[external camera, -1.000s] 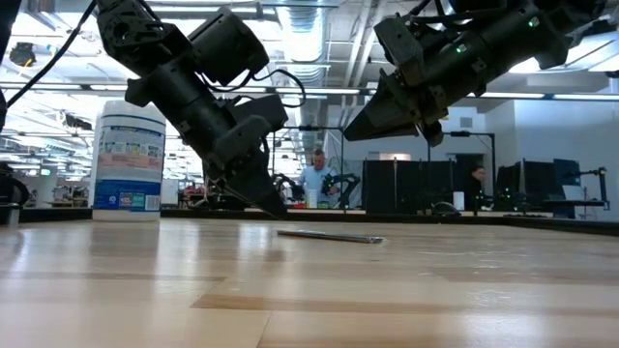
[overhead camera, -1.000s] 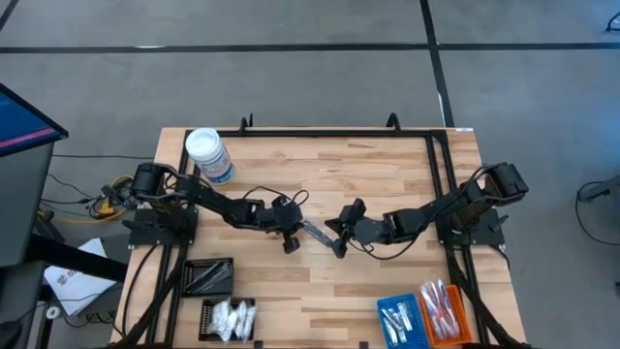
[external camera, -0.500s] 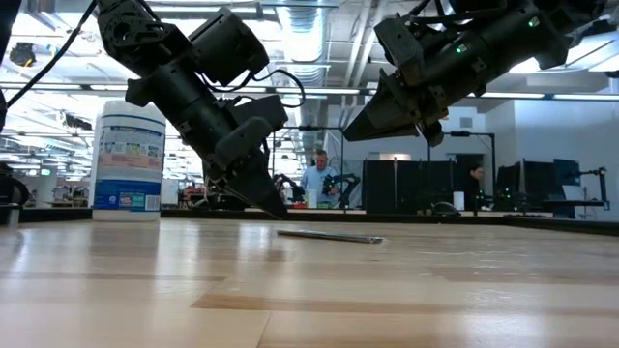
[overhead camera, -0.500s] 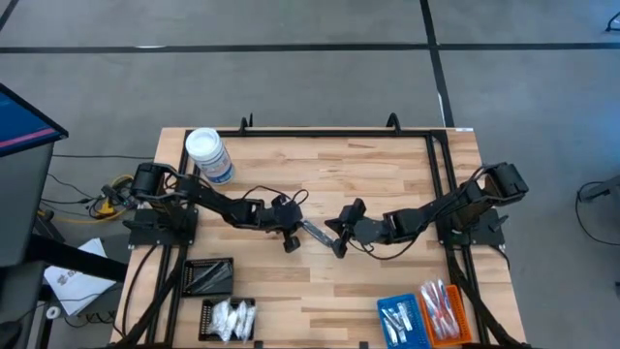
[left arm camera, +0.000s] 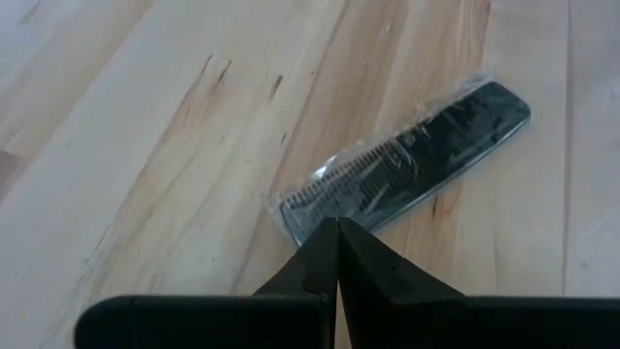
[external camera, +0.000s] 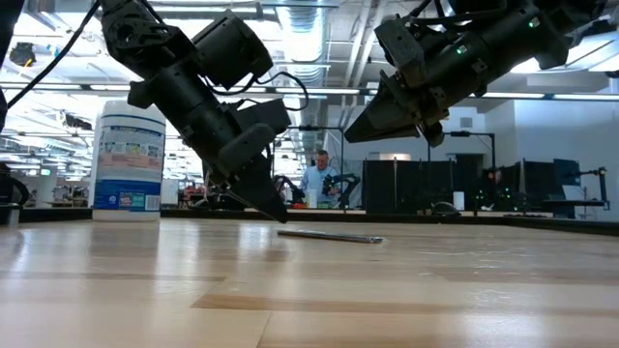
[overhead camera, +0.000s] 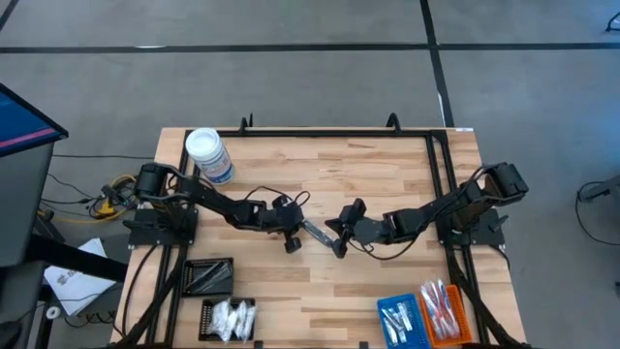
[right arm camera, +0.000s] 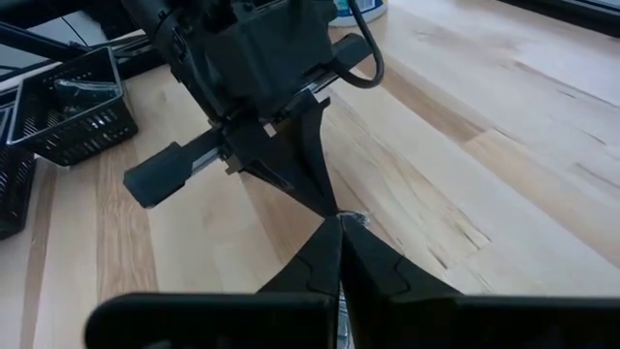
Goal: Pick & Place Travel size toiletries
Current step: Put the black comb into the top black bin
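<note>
High view: both arms are seen reaching to the middle of the wooden table [overhead camera: 387, 174], their tips close together over a wrapped comb [overhead camera: 316, 234].
Comb: a dark comb in a clear wrapper is laid flat on the bare wood at the table's centre, between the two grippers; in the low view it is seen as a thin strip [external camera: 329, 235] on the surface.
Left gripper [overhead camera: 290, 244]: the jaws are closed, holding nothing; the tip [left arm camera: 337, 225] is placed at one end of the comb's wrapper.
Right gripper [overhead camera: 339, 250]: the jaws are closed and empty; the tip [right arm camera: 339, 219] is held near the comb's other end, above the table.
Trays: black baskets [overhead camera: 208, 276] are set at the near left edge, with white sachets [overhead camera: 231, 317] in one; blue [overhead camera: 399, 318] and orange [overhead camera: 447, 310] trays are set at the near right.
Jar: a white-lidded jar [overhead camera: 208, 155] is stood at the far left corner.
</note>
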